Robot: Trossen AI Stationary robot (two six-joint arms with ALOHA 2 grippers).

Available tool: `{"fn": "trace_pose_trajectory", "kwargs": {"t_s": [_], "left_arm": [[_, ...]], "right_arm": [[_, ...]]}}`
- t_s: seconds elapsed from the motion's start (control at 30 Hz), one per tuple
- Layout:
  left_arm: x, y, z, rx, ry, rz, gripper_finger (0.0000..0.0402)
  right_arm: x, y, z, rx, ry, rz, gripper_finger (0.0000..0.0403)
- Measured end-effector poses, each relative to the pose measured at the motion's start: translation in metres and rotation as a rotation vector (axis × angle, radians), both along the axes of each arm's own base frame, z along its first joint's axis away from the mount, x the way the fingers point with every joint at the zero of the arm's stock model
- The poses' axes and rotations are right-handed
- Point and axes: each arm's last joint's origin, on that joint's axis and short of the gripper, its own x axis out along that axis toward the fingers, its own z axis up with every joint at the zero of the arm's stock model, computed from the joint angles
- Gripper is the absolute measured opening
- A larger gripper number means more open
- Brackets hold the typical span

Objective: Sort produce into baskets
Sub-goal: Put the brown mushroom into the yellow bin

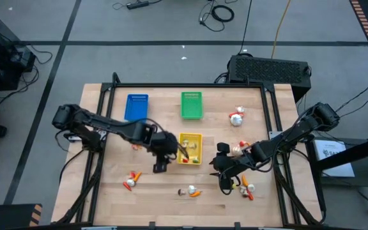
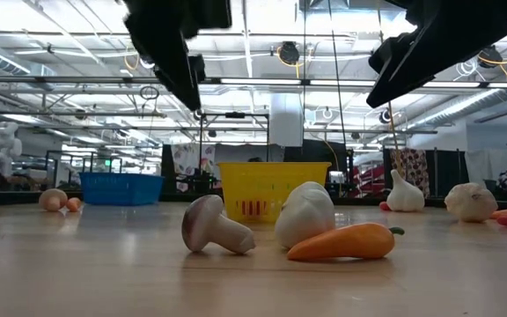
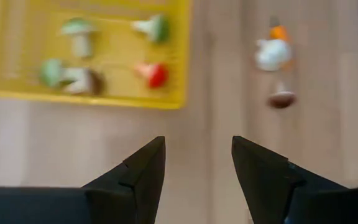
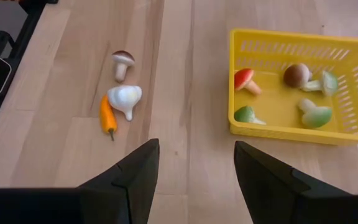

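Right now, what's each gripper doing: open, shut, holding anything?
Left gripper: open, empty, beside the yellow basket.
Right gripper: open, empty, above bare table.

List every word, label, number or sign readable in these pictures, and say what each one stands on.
None can be read.
White sheet beside the table's right edge, high view: dark marks like print, too small to read.
Yellow basket, blue basket, green basket: no lettering visible.
Toy produce, such as the orange pepper: no label.
Room behind the table, low view: no sign legible.
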Motion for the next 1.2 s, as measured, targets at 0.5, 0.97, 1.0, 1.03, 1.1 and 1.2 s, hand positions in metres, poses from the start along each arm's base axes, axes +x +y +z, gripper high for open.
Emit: {"fn": "trace_pose_trajectory", "kwargs": {"t_s": [0.5,0.97,1.0,1.03,1.1,1.2], "left_arm": [[0.013,-0.094,-0.012,-0.022,-0.265,-0.23,0.0159],[0.028,-0.129,-0.068,0.187,-0.322,-0.398,0.0233],[0.028,-0.129,-0.068,0.189,-0.313,-0.398,0.0245],[0.028,-0.127,-0.068,0.189,-0.311,-0.396,0.0257],[0.029,-0.126,-0.069,0.19,-0.304,-0.393,0.0276],[0.03,-0.126,-0.074,0.193,-0.293,-0.395,0.0288]], "right_arm": [[-0.001,0.009,0.002,0.131,-0.019,-0.077,0.0199],[-0.015,0.046,0.001,0.187,-0.08,-0.094,0.0199],[-0.016,0.047,0.001,0.183,-0.089,-0.098,0.0199],[-0.017,0.048,0.001,0.178,-0.095,-0.102,0.0199],[-0.017,0.048,0.001,0.174,-0.098,-0.102,0.0199],[-0.017,0.048,0.002,0.175,-0.1,-0.102,0.0199]]}}
